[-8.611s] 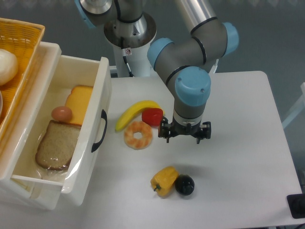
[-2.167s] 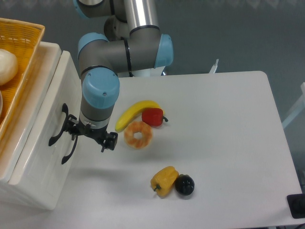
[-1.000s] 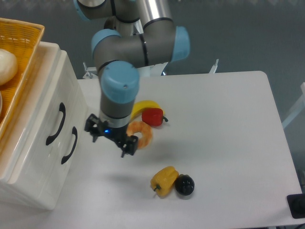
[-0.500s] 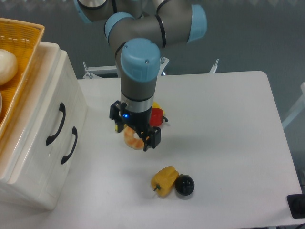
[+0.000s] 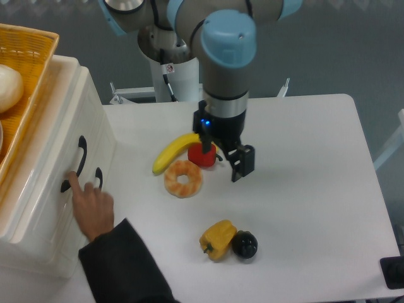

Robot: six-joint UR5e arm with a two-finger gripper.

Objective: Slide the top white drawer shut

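- Curved yellow banana (image 5: 175,151) on the white counter (image 5: 315,189), beside a red pepper (image 5: 202,155).
- Glazed ring doughnut (image 5: 183,178).
- Yellow pepper (image 5: 217,239) touching a black round fruit (image 5: 244,244).
- Yellow wicker basket (image 5: 28,76).

Top white drawer (image 5: 66,136) sits flush in cabinet, at left. Human hand (image 5: 93,205) in dark sleeve touches the cabinet front by the black handles. Gripper (image 5: 225,158) hangs over table centre, fingers spread, above red pepper (image 5: 202,154). Banana (image 5: 175,150), doughnut (image 5: 184,178) just left; yellow pepper (image 5: 217,239) and black ball (image 5: 244,244) nearer.
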